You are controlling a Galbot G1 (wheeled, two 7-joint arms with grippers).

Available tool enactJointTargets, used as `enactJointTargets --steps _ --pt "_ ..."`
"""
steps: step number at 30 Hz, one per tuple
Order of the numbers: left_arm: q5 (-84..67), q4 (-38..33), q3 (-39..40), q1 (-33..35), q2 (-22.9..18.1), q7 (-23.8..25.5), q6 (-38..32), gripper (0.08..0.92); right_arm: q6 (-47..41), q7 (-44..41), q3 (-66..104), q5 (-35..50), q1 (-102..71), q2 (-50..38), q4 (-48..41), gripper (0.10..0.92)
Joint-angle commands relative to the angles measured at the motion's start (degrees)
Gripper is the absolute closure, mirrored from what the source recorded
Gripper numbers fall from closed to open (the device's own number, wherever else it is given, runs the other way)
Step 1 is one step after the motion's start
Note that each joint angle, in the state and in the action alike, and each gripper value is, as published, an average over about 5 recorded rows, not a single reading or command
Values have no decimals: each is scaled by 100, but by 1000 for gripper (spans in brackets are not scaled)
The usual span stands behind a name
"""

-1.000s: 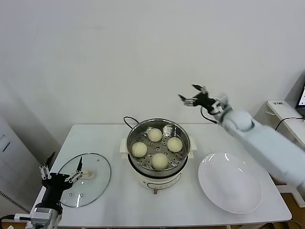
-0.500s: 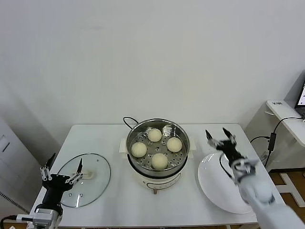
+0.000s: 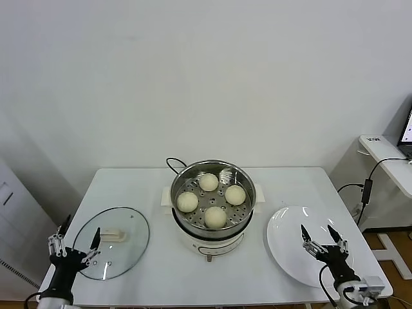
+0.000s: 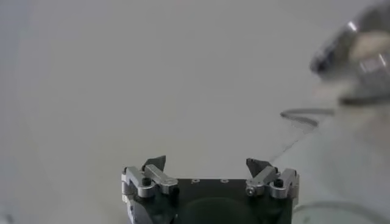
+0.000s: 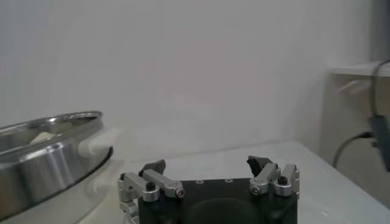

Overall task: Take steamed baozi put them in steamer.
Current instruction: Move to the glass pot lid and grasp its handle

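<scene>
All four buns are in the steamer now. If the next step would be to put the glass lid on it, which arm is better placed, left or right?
Probably the left. The left gripper is open at the near edge of the glass lid, left of the steamer. The right gripper, also open, is over the white plate, across the steamer from the lid.

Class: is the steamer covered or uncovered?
Uncovered: the steamer shows four baozi inside, and its glass lid lies on the table beside it.
</scene>
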Motion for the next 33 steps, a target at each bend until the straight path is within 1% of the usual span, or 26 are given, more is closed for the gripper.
enactJointTargets --steps 1,7,11,18,25,33 --pt "4009 1309 -216 -202 166 -1374 -1621 177 61 -5 416 -197 -541 365 374 203" --pt "4630 1784 -48 -487 188 -1273 -1443 177 98 -38 493 -178 -628 390 404 203" --pt "4776 2105 -21 -701 195 -1268 -1254 177 188 -83 572 -199 -658 473 384 203" --pt "4967 2499 -12 -1281 149 -1317 -942 177 270 -101 565 -261 -672 670 356 203" --pt "5133 2858 17 -1892 253 -1309 -694 177 290 -147 699 -249 -813 699 429 203" --pt "5140 3179 60 -2209 398 -1288 -552 177 325 -214 811 -255 -956 805 452 203"
